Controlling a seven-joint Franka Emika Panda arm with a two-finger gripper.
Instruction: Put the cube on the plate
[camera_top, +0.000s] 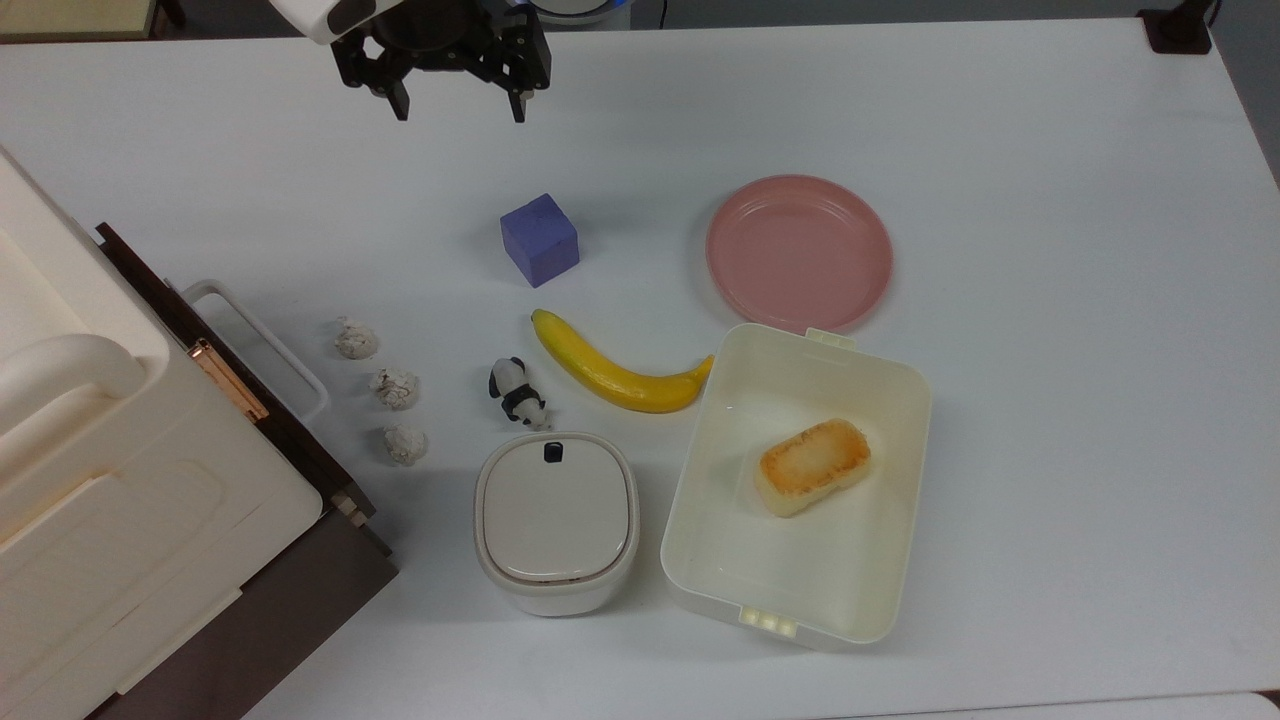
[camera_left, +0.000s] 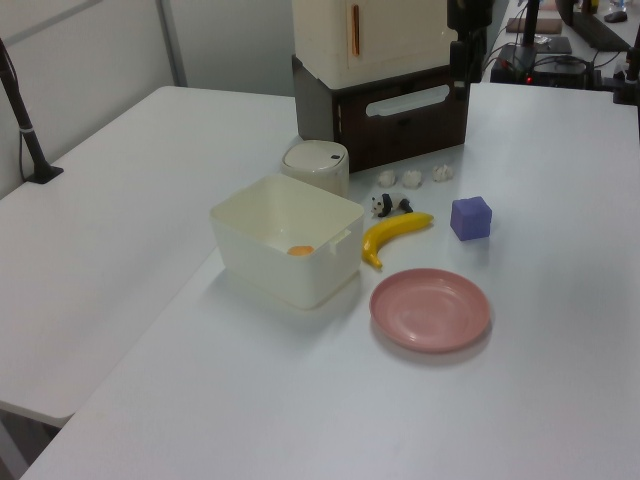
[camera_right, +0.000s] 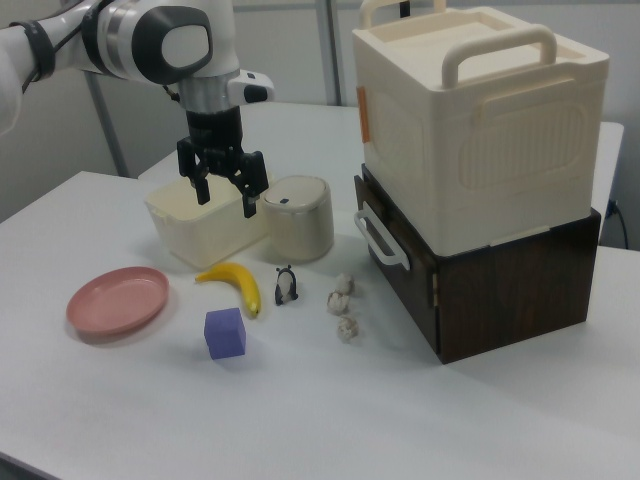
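In cream container (camera_top: 700, 560), toasted bread (camera_top: 812, 466)

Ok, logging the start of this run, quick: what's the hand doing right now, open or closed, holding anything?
Hand: open, holding nothing, up in the air away from the cube.

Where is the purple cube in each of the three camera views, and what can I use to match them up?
Top view: the cube sits left of centre, up from the banana.
Left view: the cube is right of centre, to the right of the banana.
Right view: the cube is low and left of centre, just below the banana.
Shared landmark: the banana, lying beside the cube.
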